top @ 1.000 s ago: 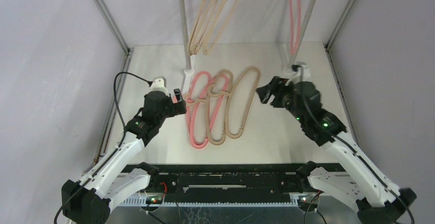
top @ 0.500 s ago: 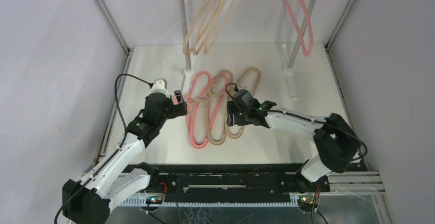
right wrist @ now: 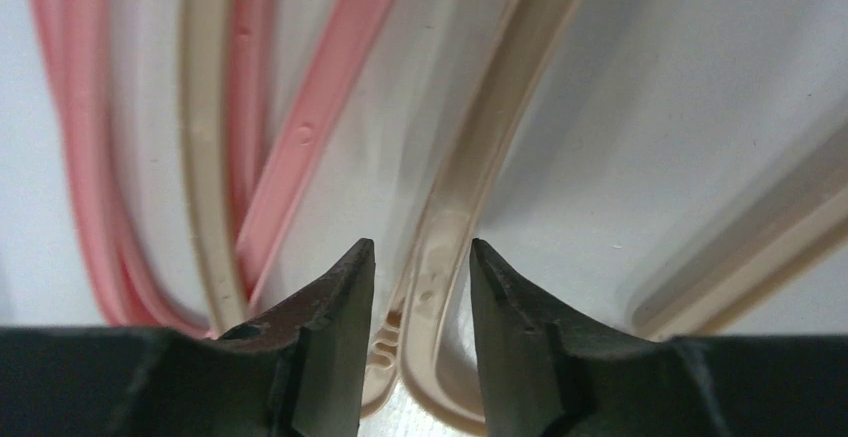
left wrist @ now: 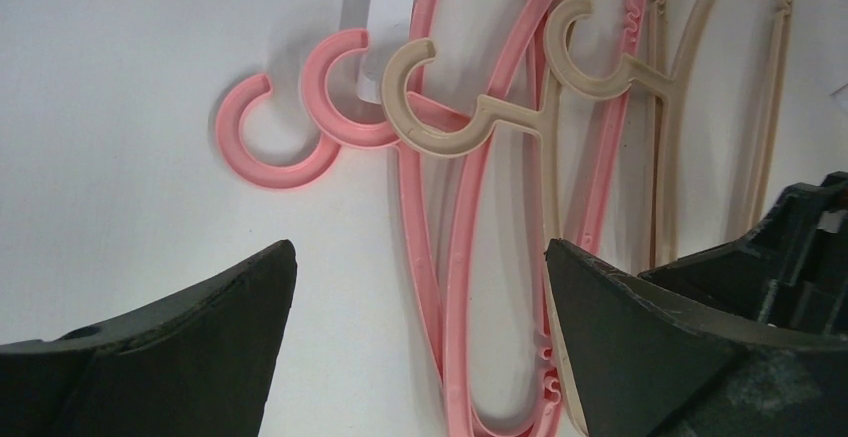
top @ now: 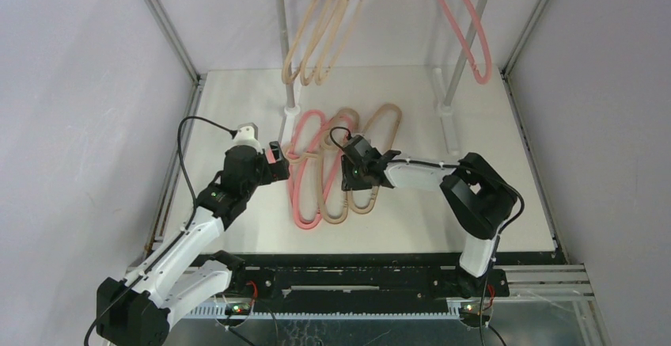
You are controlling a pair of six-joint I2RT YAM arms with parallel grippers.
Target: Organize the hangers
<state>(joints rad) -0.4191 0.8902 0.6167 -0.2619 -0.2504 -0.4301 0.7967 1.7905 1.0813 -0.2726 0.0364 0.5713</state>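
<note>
Several hangers lie overlapped on the table: pink ones (top: 303, 184) at the left, beige ones (top: 372, 152) at the right. Beige hangers (top: 320, 33) hang at the rack's left end and a pink hanger (top: 467, 21) at its right end. My left gripper (top: 274, 161) is open and empty, above the table near the pink hangers' hooks (left wrist: 275, 147). My right gripper (top: 353, 182) is over the pile. Its jaws (right wrist: 420, 249) stand narrowly apart on either side of a beige hanger's rim (right wrist: 455, 217), without clamping it.
Two grey rack poles (top: 282, 37) (top: 468, 49) rise from white feet (top: 291, 112) (top: 445, 112) at the back of the white table (top: 237, 93). Grey walls and metal frame posts close in both sides.
My right arm swung from the right rack pole to the pile in the middle and lowered onto a beige hanger. The hung pink hanger is swinging. My left arm stayed still.
</note>
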